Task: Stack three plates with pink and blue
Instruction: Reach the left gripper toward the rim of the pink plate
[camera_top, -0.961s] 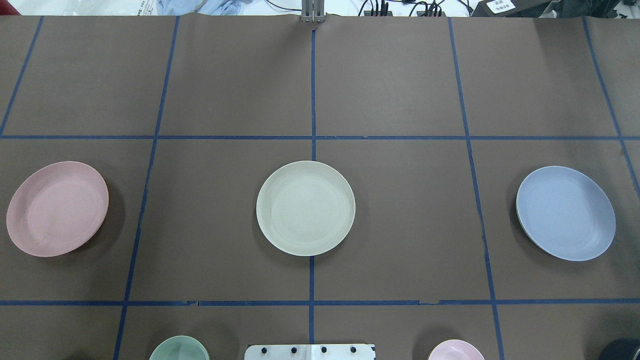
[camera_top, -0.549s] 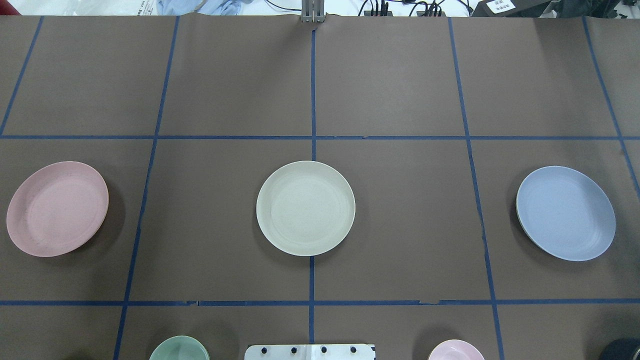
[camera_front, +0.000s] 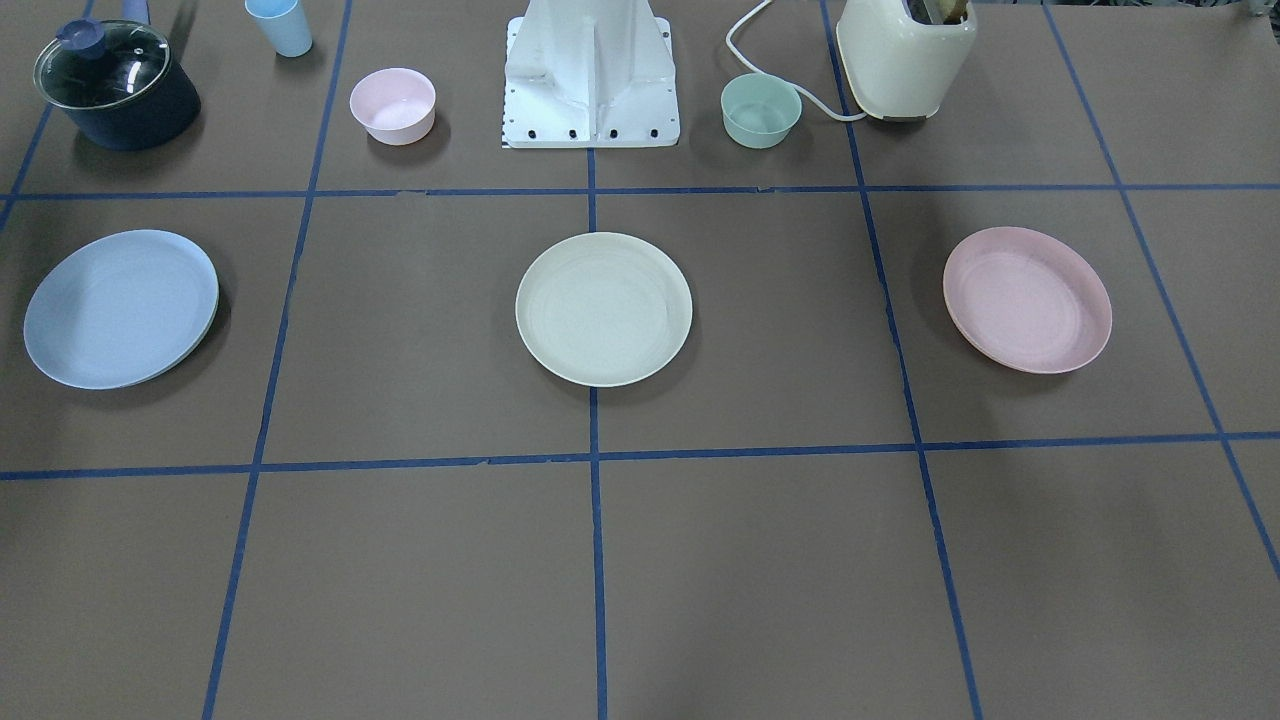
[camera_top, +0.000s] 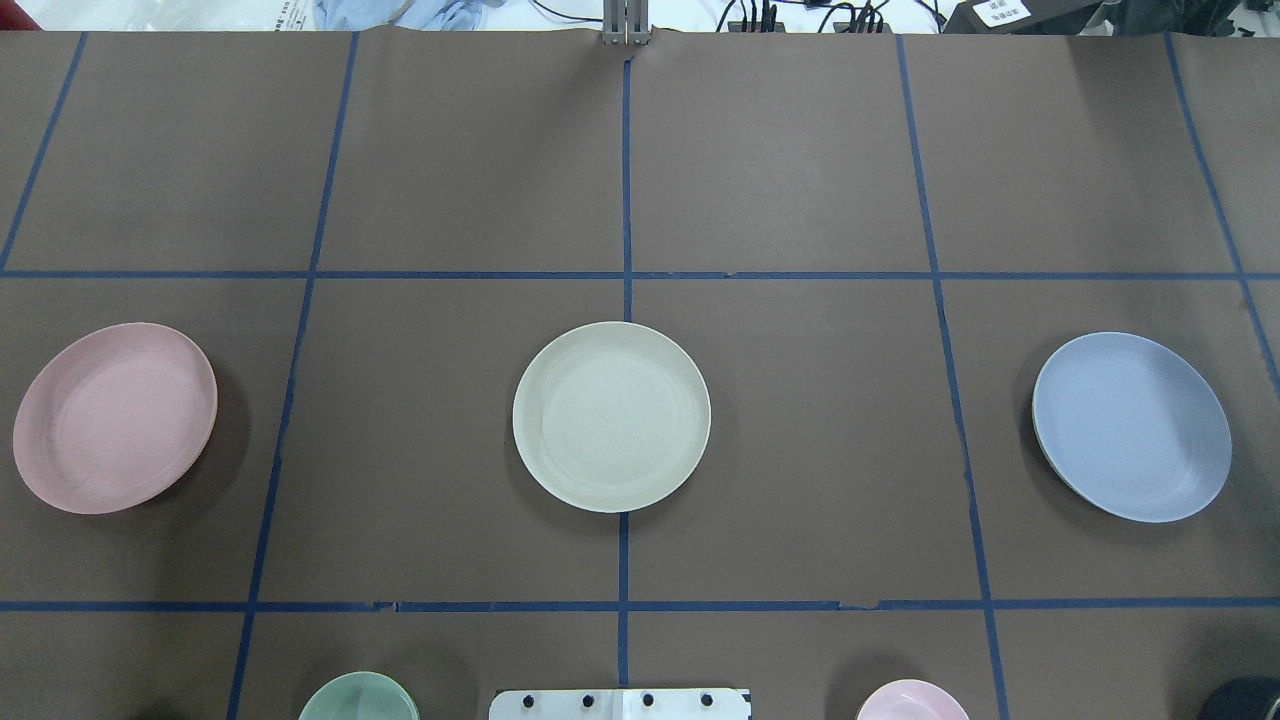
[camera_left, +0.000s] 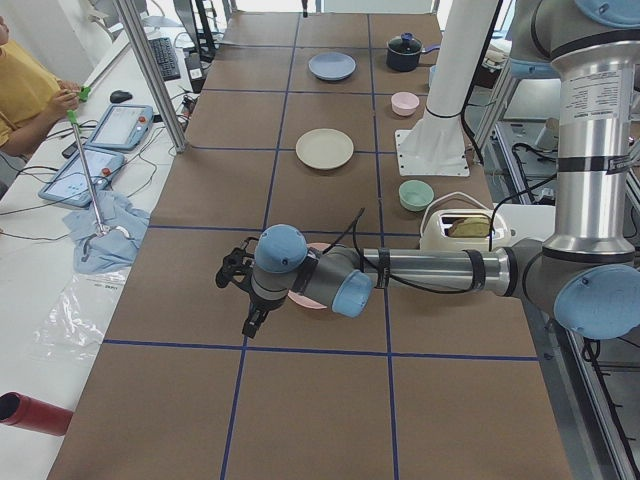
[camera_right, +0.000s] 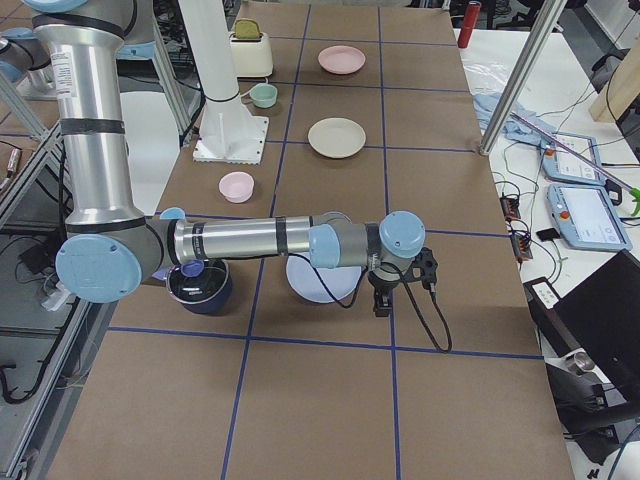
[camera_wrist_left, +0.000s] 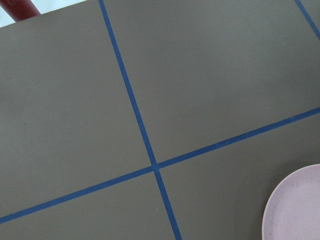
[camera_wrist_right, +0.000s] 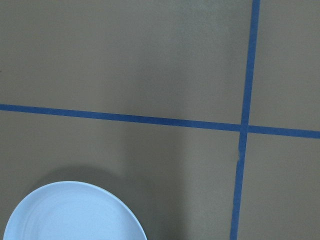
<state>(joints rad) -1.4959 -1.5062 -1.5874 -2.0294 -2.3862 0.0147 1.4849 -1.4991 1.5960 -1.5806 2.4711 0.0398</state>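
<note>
Plates have not moved: pink plate left, cream plate middle, blue plate right, well apart. Left gripper hangs by pink, right gripper by blue. Wide or narrow, I cannot tell. No stacking yet.

A row along the worktop.
Middle plate lies between left plate and right plate, all well apart.
</note>
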